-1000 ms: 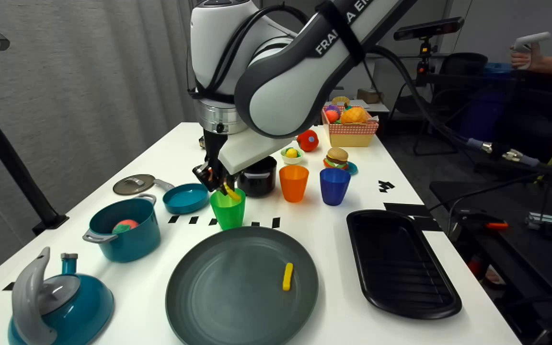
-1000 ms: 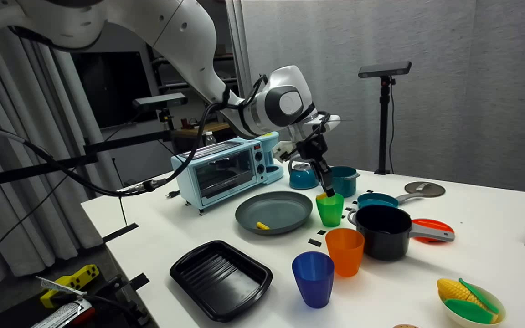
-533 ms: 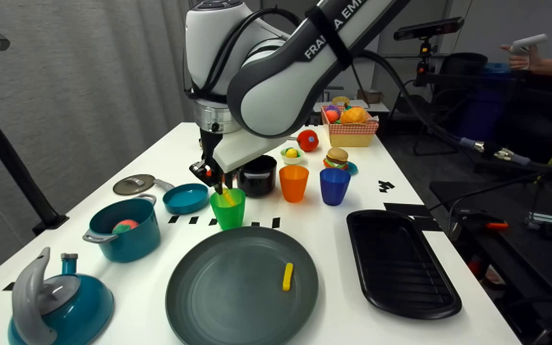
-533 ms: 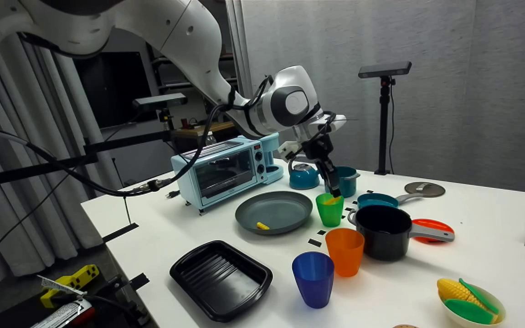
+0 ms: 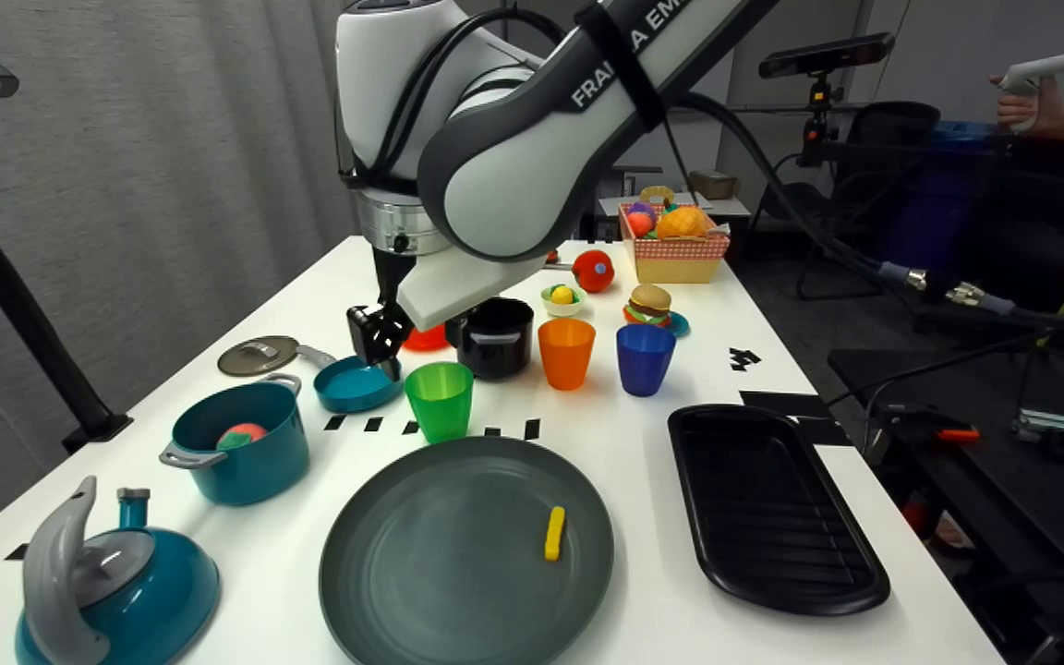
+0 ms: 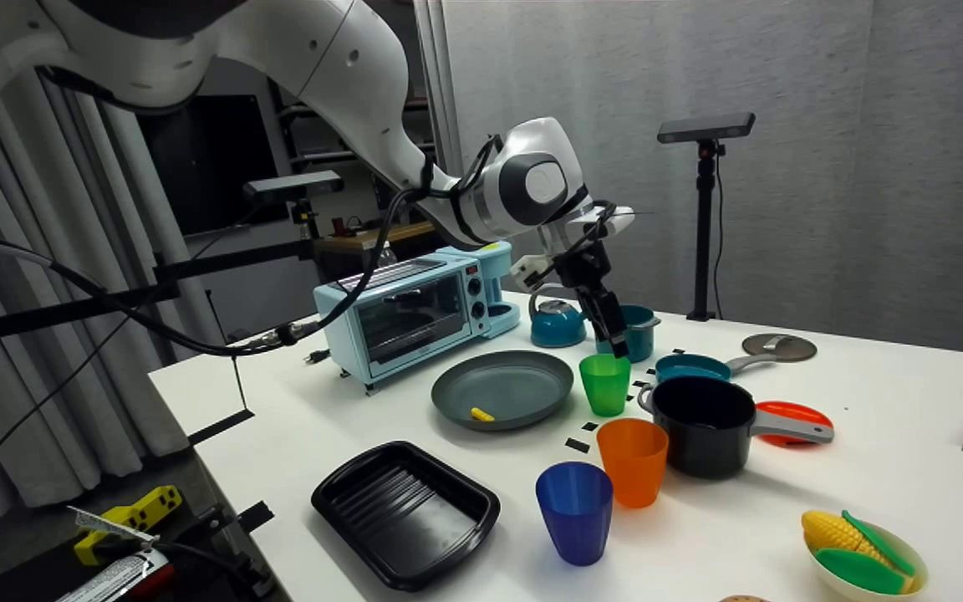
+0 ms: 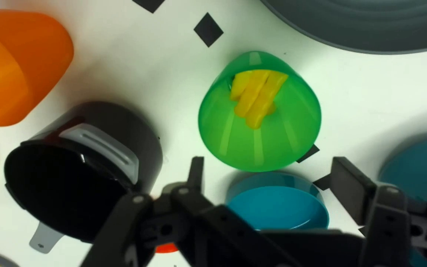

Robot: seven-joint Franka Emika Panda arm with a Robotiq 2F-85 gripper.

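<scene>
Green translucent plastic forms the tapered cup [image 7: 258, 152], which is set upright on the white table [image 5: 652, 600], presumably so that loose pieces can be kept together by its high sides. Several yellow fry-shaped sticks [image 7: 260, 100] are gathered down inside it, side by side, and are partly hidden by its wall; how steeply they are leaned cannot be told. A lone yellow stick [image 5: 554, 533] is laid on the dark grey round plate [image 5: 440, 573] just beside the cup, where a raised rim would likely check any roll.

By its widely parted jaws, the gripper [image 7: 271, 167] is shown to have hold of nothing. The pads [image 7: 348, 189] are set far enough apart, it is judged, that no stick would be pinched. From the wrist view, the gathered sticks are found lower than the gripper and ahead of it, outside the gap; the teal skillet [image 7: 278, 207] is framed in that gap instead. In an exterior view the fingertips [image 5: 391, 369] are seen raised beside the cup's rim, on the skillet's side, with no contact made out
</scene>
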